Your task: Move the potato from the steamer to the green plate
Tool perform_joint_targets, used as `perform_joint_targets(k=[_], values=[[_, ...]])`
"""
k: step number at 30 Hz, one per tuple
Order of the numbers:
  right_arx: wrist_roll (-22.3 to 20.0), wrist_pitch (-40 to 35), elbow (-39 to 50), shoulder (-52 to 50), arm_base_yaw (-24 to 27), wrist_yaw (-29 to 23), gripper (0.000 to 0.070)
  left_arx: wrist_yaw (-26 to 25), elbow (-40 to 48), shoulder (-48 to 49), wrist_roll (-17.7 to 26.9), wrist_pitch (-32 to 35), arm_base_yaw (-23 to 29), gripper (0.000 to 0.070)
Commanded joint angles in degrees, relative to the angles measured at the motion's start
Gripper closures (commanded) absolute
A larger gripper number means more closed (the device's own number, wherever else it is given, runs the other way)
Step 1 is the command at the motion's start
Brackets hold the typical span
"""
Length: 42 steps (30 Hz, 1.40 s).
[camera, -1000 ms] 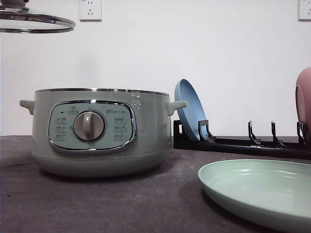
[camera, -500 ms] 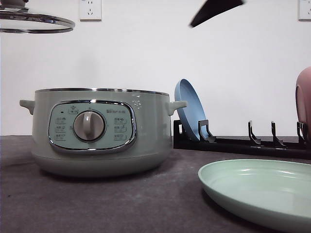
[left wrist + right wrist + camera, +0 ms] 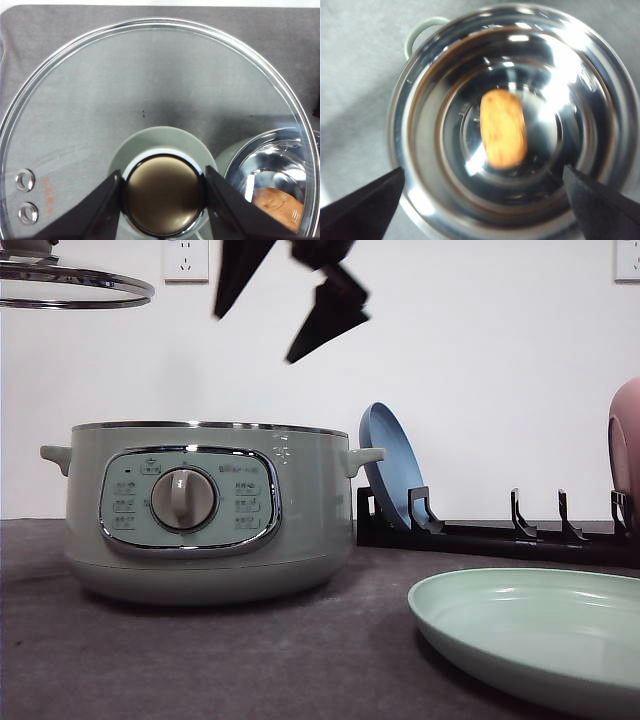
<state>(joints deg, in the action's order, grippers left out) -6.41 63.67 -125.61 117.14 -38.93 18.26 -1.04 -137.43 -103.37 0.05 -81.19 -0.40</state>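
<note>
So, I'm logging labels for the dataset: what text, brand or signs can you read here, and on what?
Steamer control panel: brand word and button icons, too small to read.
Glass lid: reddish print beside the two vents, too blurred to read.
Nothing else legible.

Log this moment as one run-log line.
left gripper: shut on lid knob, lid raised | right gripper: open above steamer | potato: in steamer | green plate: empty
</note>
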Motion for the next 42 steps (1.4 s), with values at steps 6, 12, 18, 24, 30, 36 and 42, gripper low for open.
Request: perform_joint_targets(k=[6,12,18,24,30,36,42], values=[[-7.7,-1.4,-1.9,8.0,-3.6,-1.9,0.0058,0.0,-2.8,0.8,-0.3,-1.5,0.0,0.0696],[-10.0,-4.5,-1.9,11.7,-3.6,-6.1,0.0057,0.0,-2.8,0.8,-0.3,-1.5,0.0,0.0696],[-11.1,-7.8,-1.8,12.6,-3.3,-7.6,0.0057,0.0,-2.8,0.8,-0.3,-1.5,0.0,0.0696],[-10.8,-9.4,-1.8,12.7,-2.7,-5.6,0.0057,0.0,-2.8,0.8,-0.3,-1.5,0.0,0.0696],[-10.1,-9.8,-1.8,14.3,-2.1,-4.7,0.0057,0.0,-2.8,0.8,-0.3,-1.5,0.0,0.0696],[-8.8,-10.2,-1.8,16.2,-2.0,-3.3,0.0057,0.0,-2.8,0.7,-0.3,-1.5,0.0,0.0696],[-8.5,-10.5,-1.8,17.4,-2.1,-3.1,0.0058,0.0,-2.8,0.7,-0.3,-1.5,0.0,0.0696]])
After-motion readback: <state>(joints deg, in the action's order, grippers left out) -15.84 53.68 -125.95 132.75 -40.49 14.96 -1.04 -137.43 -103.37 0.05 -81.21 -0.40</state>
